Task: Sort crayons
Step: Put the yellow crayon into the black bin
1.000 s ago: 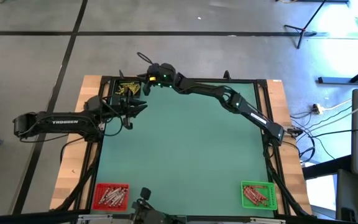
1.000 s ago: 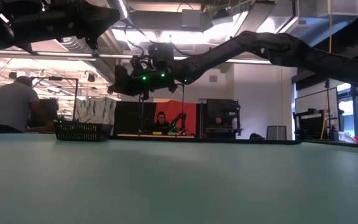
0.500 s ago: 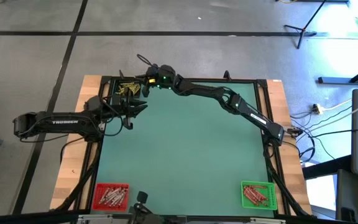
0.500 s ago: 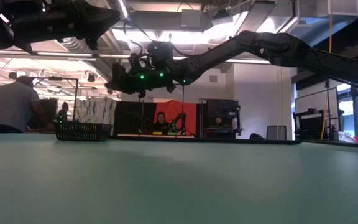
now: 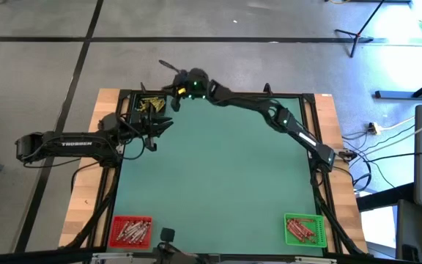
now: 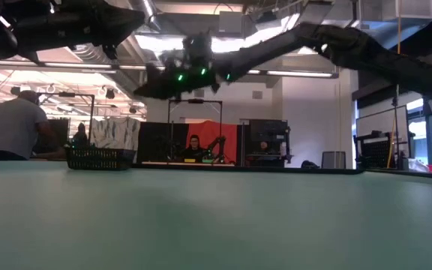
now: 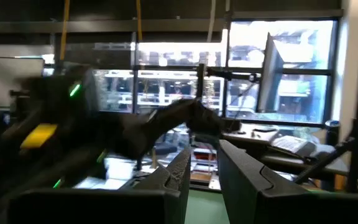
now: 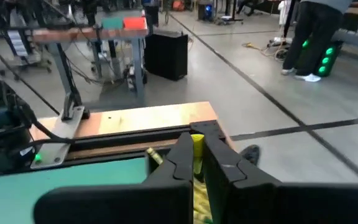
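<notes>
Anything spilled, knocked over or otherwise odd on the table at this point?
Nothing stands out. The crayons sit in the black bin at the far left corner, with more in the red bin and green bin at the near corners. The right gripper is clamped on a yellow crayon above the far edge.

The right arm's wrist [image 5: 191,82] stayed beside the black bin [image 5: 151,105] in the high view, near the table's far edge. In the low view the right gripper [image 6: 150,88] rose toward the top of the frame and blurred. It held a yellow crayon [image 8: 197,153] between closed fingers.
</notes>
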Robot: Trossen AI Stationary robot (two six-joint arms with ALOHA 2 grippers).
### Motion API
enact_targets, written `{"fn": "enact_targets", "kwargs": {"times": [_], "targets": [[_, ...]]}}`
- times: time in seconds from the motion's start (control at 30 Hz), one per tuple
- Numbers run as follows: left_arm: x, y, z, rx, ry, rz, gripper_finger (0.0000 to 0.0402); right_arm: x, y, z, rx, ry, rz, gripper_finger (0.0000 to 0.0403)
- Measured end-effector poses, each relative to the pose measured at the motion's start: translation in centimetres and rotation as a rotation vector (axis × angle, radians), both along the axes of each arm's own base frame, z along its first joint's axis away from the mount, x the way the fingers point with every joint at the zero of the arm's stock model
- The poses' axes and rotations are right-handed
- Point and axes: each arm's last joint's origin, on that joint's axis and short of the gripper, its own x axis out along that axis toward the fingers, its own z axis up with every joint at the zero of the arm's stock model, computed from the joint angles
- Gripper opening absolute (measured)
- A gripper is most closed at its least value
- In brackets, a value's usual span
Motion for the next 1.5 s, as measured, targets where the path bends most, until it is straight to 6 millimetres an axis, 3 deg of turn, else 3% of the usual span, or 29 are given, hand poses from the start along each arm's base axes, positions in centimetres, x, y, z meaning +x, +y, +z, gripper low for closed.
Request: {"fn": "enact_targets", "kwargs": {"times": [0.27,0.5,0.63,0.8,1.2,1.5], "targets": [[0.1,0.2,-0.3,0.034,0.043,0.076,0.0074,-3.0,1.1,6.3,-0.11,0.125,0.015,0.0011],[0.1,0.6,-1.2,0.114,0.16,0.223,0.0145,-6.3,2.1,10.8,-0.145,0.23,0.027,0.0011],[0.1,1.0,-1.8,0.166,0.26,0.367,0.0183,-7.8,3.4,12.4,-0.105,0.272,0.14,0.0011],[0.3,1.1,-2.0,0.263,0.314,0.404,0.0199,-8.3,5.4,12.5,-0.033,0.324,0.277,0.0011],[0.5,0.5,-1.6,0.506,0.338,0.399,0.0198,-6.3,10.4,12.2,-0.027,0.3,0.419,0.0011],[0.7,-0.4,-1.2,0.456,0.248,0.277,0.0198,-5.4,12.7,12.6,-0.102,0.259,0.424,0.0011]]}}
